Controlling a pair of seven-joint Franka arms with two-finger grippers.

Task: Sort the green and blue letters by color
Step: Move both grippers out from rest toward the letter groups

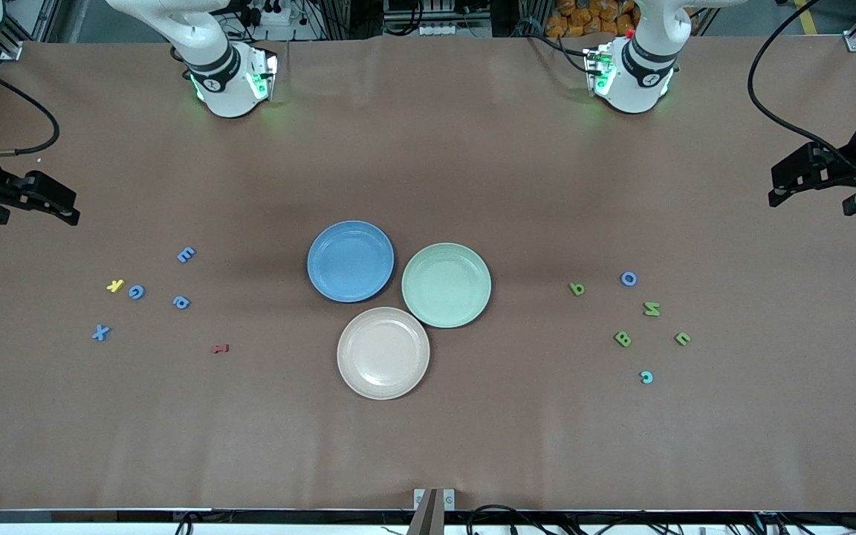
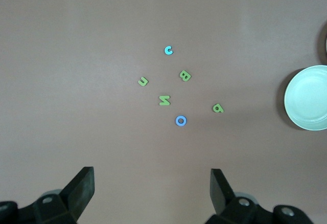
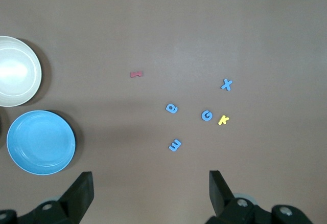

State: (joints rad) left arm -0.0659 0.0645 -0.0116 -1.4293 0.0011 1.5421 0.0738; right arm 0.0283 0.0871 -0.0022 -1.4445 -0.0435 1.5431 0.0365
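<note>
Nothing's been sorted yet: all three plates sit bare in the middle of the desk [image 1: 428, 148], the blue plate [image 1: 350, 261] and green plate [image 1: 446, 284] close together, the cream plate [image 1: 383, 353] nearest the front camera.

The letters are in two clusters. Toward the right arm's end there are four blue ones, E [image 1: 186, 255], G [image 1: 137, 292], a [image 1: 181, 302] and X [image 1: 101, 333], with a yellow letter [image 1: 115, 285] just beside the G and a dark red letter [image 1: 220, 348] off toward the plates. Toward the left arm's end are the green ones, P [image 1: 577, 289], N [image 1: 652, 309], B [image 1: 623, 339] and U [image 1: 683, 339], plus a blue O [image 1: 628, 279] and a lighter blue C [image 1: 646, 377].

The left gripper [image 2: 152, 188] hangs high over its cluster with fingers wide apart, holding nothing. The right gripper [image 3: 150, 191] is the same over the blue group, apart and empty.

What could go wrong: these pieces are tiny and flat, so the fingers could skid off or flick one away. The yellow letter sitting so close to the G could easily get nudged or scooped along. The O and C mixed in with the greens invite a wrong-plate drop. And with the plates close together, both arms heading there together could bump.
</note>
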